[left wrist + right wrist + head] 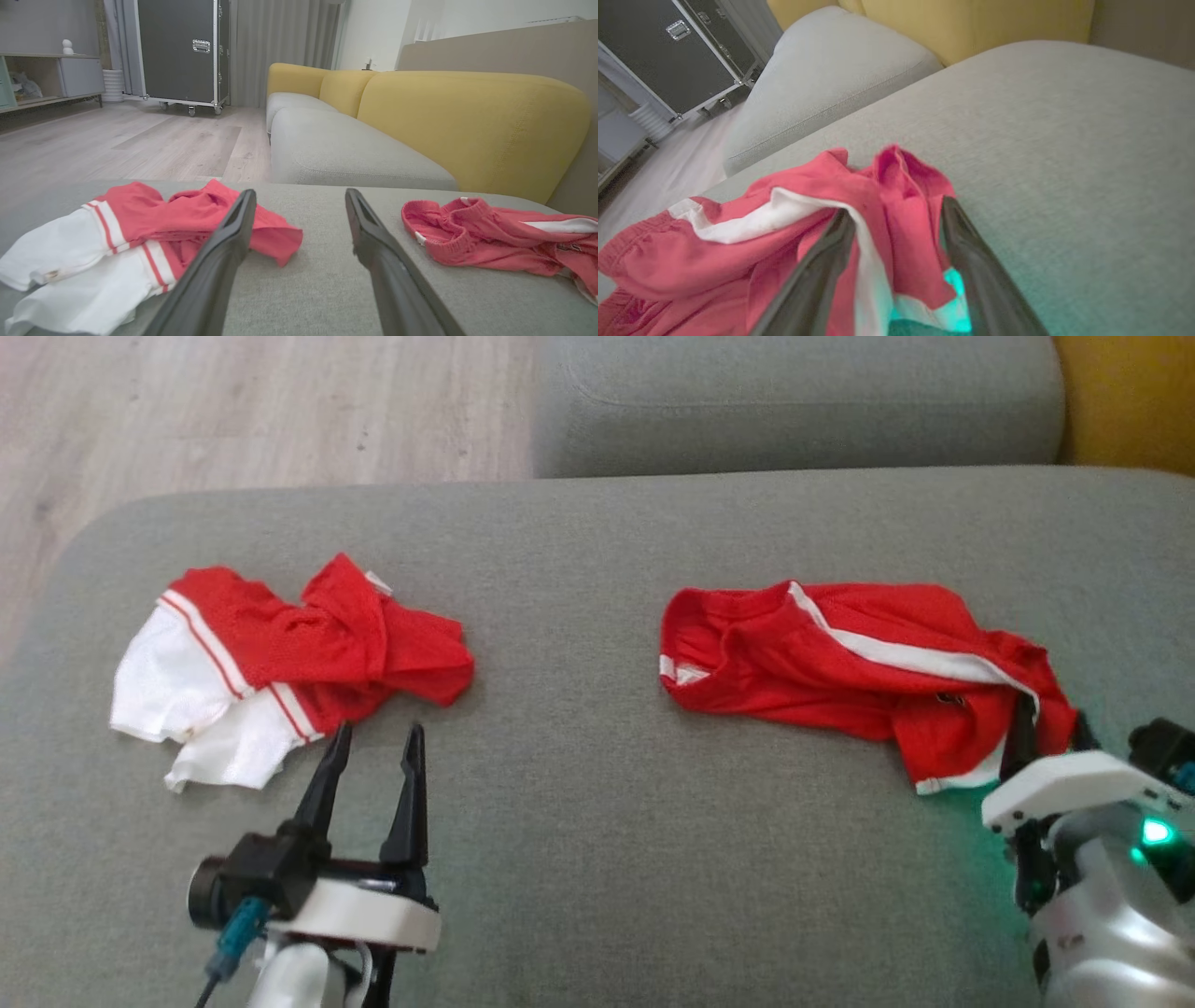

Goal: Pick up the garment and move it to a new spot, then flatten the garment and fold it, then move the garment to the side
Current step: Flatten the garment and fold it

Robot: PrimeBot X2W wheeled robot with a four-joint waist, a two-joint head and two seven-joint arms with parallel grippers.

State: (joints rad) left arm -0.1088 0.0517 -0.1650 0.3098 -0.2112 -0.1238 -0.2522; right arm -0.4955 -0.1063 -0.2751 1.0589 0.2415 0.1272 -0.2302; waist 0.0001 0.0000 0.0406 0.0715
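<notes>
A broad grey upholstered sofa seat [579, 859] was pictured carrying two garments, well apart. The crumpled red mesh shorts with a white side stripe [840, 663] were laid at its right, their hem straddled by the right fingers [980, 270], spread wide and gripping nothing. A bunched red-and-white garment [280, 663] was seen just beyond the left fingers [409, 793], likewise spread and empty. Relocation was judged done; flattening was called for next, with corners to be pinched and drawn apart.

The garment [812, 681] at 3 o'clock is red with a white stripe along it; the second garment [308, 644] at 9 o'clock is red with white ends edged by thin red lines. The cushion [579, 859] is plain grey, the backrest [467, 126] mustard yellow, the floor [233, 411] pale wood grain
</notes>
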